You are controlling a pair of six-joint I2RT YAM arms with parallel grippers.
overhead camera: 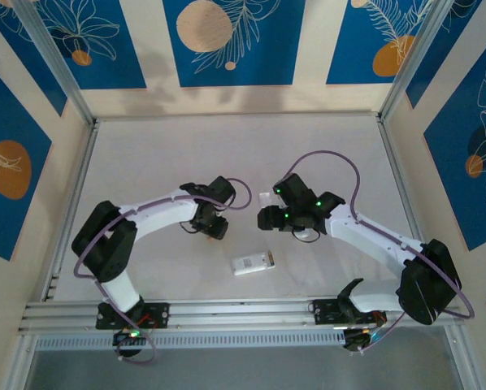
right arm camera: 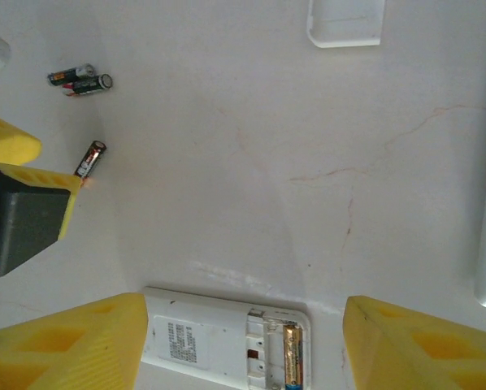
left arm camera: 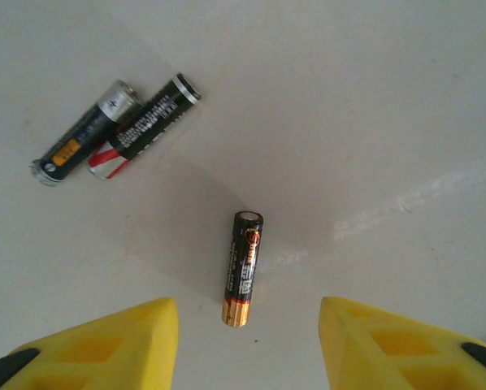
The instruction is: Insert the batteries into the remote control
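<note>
Left wrist shows three loose batteries (left arm camera: 243,266) below spread left hand (left arm camera: 248,305) (right hand (right arm camera: 243,299) spread over one remote (right arm camera: 194,337)).

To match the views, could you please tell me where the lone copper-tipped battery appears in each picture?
Left wrist: lone battery low centre.
Right wrist: lone battery at left, above mid-height.
Top external: too small to tell.
Shared landmark: the battery pair lying just beyond it.

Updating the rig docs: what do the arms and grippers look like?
Both arms have white links and black joint housings: left arm, right arm. A purple cable loops along each. Green LEDs glow on the right wrist. The left gripper and right gripper have yellow, wedge-shaped fingers with moulded recesses.
</note>
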